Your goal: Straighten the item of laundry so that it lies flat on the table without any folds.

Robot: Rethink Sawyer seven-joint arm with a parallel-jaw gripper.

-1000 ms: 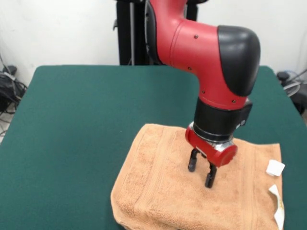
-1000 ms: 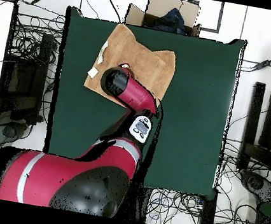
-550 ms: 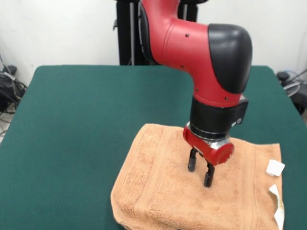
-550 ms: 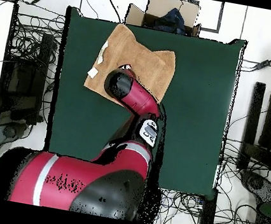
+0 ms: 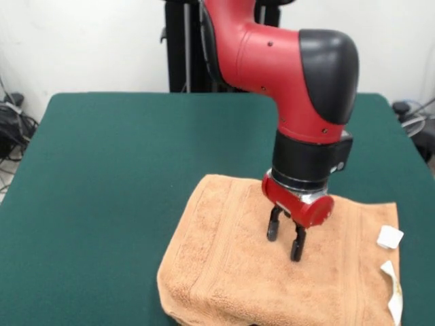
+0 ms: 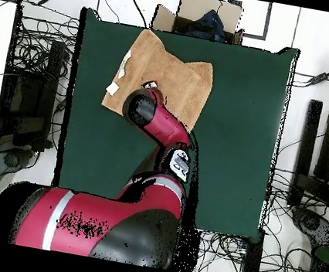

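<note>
The hand (image 5: pixel 286 246) hangs open right over the middle of the towel (image 5: pixel 231 272), holding nothing. The doubled-over edge lies nearer the bench's (image 5: pixel 115 170) front edge.

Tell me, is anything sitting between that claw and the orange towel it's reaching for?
Nothing visible does. The gripper hangs open directly over the middle of the towel, with only air between them. The table around the towel shows bare green.
</note>
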